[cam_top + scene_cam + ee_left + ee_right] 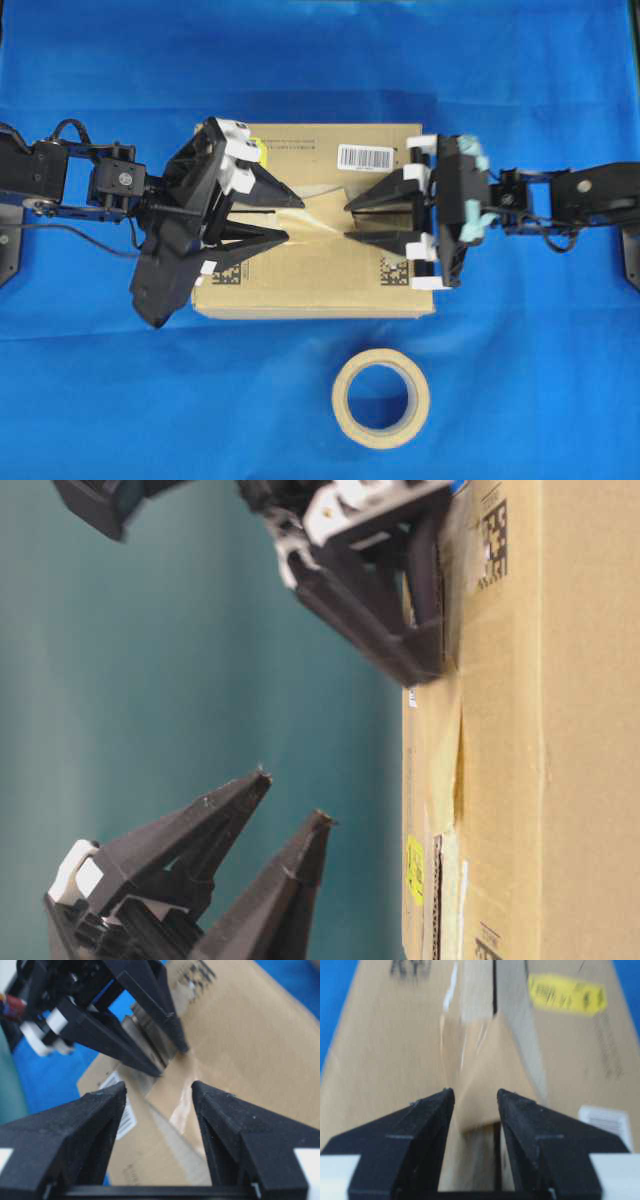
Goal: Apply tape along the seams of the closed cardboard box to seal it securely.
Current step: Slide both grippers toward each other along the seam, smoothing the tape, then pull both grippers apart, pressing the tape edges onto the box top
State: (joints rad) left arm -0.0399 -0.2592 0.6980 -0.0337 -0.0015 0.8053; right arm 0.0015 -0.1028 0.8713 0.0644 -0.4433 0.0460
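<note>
Brown rectangular cardboard box (320,275): small tan-brown tape piece (318,222) lies across its dark centre seam (494,995), between both grippers. Left gripper (289,213) and right gripper (347,221): jaws wide, holding nothing. Step judged: pressing tape down; next, smooth it flat along the seam.

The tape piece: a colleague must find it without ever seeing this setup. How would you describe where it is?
Find the cardboard box on the blue cloth. At the middle of its top, between the two open grippers, lies the tape, a glossy tan patch over the seam. The beige tape roll sits off the box on the cloth.
</note>
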